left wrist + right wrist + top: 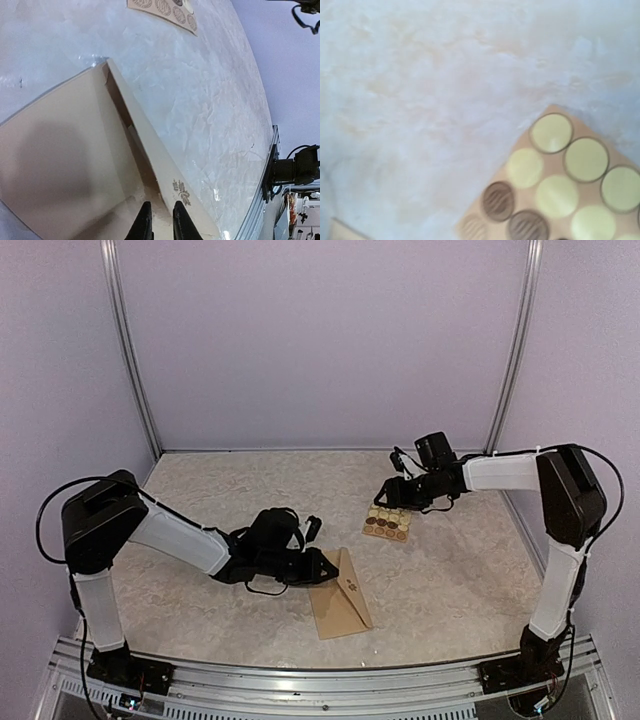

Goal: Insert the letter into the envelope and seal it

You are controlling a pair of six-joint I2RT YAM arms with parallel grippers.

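Bench (200, 490): cream marbled sheet, smooth, with a faint sheen that shows soft highlights in the left wrist view. Envelope (340, 608): matt tan kraft paper, unglazed, with one dark printed emblem. Sticker card (387, 524): tan paper backing carrying smooth pale-gold discs with a slight satin look and darker brown discs marked with ribbed lines.

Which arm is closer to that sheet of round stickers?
Right. The right gripper hangs by the far edge of the sticker sheet; the left gripper is at the envelope, nearer the front.
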